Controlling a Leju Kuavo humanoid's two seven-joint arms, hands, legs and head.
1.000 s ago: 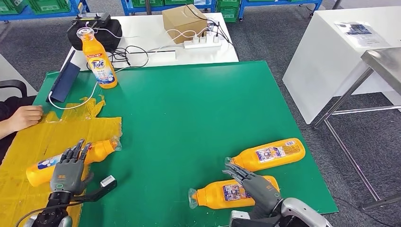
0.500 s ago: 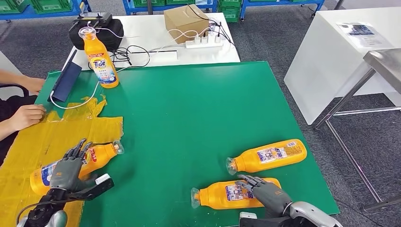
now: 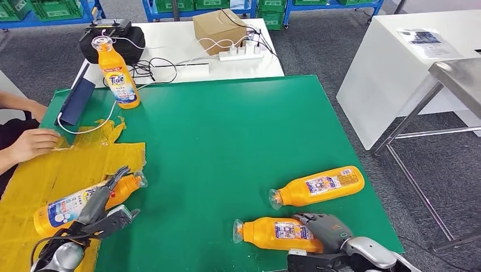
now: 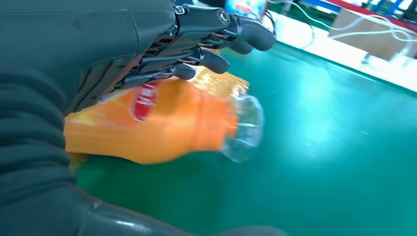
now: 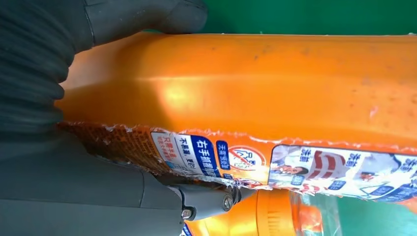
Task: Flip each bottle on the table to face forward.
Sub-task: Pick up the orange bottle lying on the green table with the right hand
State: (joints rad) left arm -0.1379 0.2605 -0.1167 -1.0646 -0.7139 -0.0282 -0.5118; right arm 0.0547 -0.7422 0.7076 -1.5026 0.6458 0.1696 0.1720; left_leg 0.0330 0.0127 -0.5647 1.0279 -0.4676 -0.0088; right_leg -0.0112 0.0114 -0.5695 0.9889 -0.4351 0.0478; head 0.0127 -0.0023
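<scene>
On the green desk (image 3: 227,130) lie three orange bottles on their sides, and a fourth bottle (image 3: 118,73) stands upright at the far left corner. The left hand (image 3: 96,207) is open above the left bottle (image 3: 68,207), which lies on yellow sheeting (image 3: 34,170), fingers (image 4: 216,34) extended over its body near the clear cap. The right hand (image 3: 326,229) clasps the near bottle (image 3: 275,233) at its base end. Just beyond it lies the third bottle (image 3: 317,186), label up. A person's hand (image 3: 34,141) rests at the left edge.
</scene>
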